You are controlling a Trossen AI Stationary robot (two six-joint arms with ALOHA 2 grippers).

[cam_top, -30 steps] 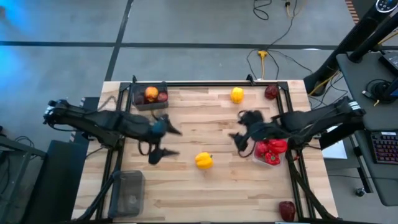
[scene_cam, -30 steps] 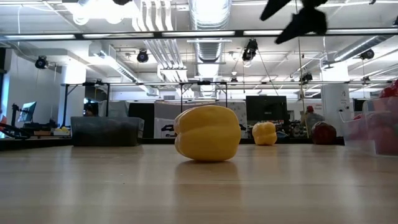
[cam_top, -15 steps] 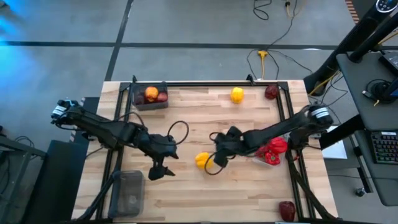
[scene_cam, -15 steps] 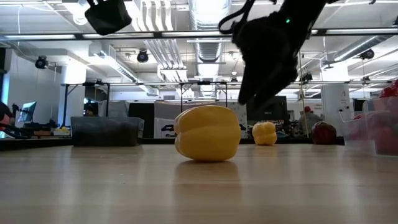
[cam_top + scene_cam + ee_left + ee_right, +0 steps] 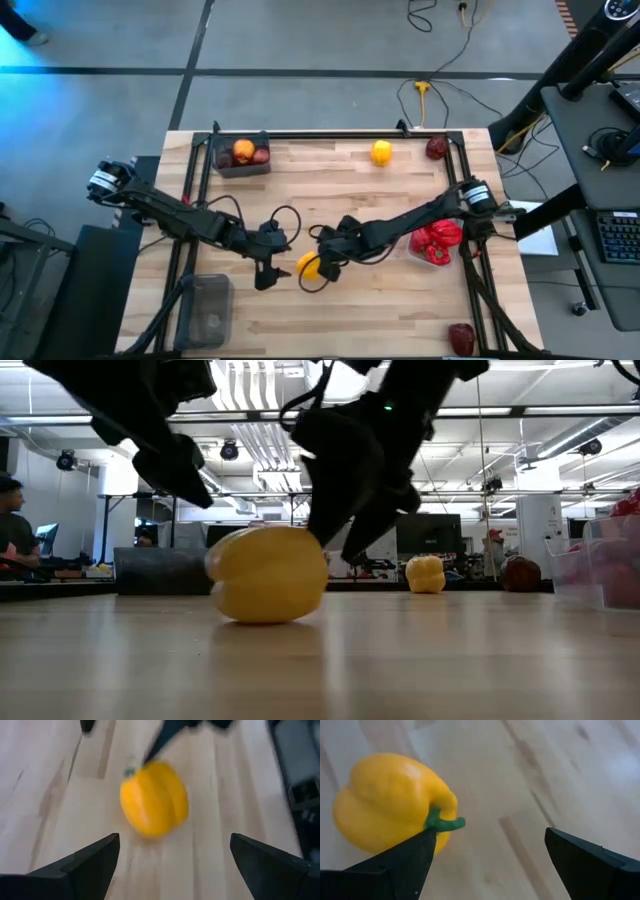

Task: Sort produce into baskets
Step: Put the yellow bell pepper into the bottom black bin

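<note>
A yellow bell pepper [image 5: 310, 266] lies on its side on the wooden table [image 5: 400, 320], near the middle. My right gripper [image 5: 326, 262] is open, low at the pepper's right side. My left gripper [image 5: 270, 272] is open, low just left of the pepper, which lies ahead of its fingers in the left wrist view [image 5: 154, 799], apart from them. The low view shows the pepper [image 5: 265, 575] between both grippers. My right gripper has one fingertip [image 5: 425, 840] against the pepper's stem end [image 5: 440, 807], beside the green stem. The fingers come slanting down from the table's right. The pepper rests on the table, mostly outside the gap between the fingers.
A dark basket [image 5: 240, 156] with an orange fruit and apples stands far left. A clear basket [image 5: 436, 246] of red peppers stands right. A dark bin [image 5: 208, 310] stands near left. A second yellow pepper [image 5: 381, 152] and two apples [image 5: 436, 148] [image 5: 461, 337] lie loose.
My right gripper has gone from the clear basket toward the table's left and down to the yellow pepper. The pepper has slid a little toward the left and near edges. My left gripper has gone down and toward the near edge, close to the pepper.
</note>
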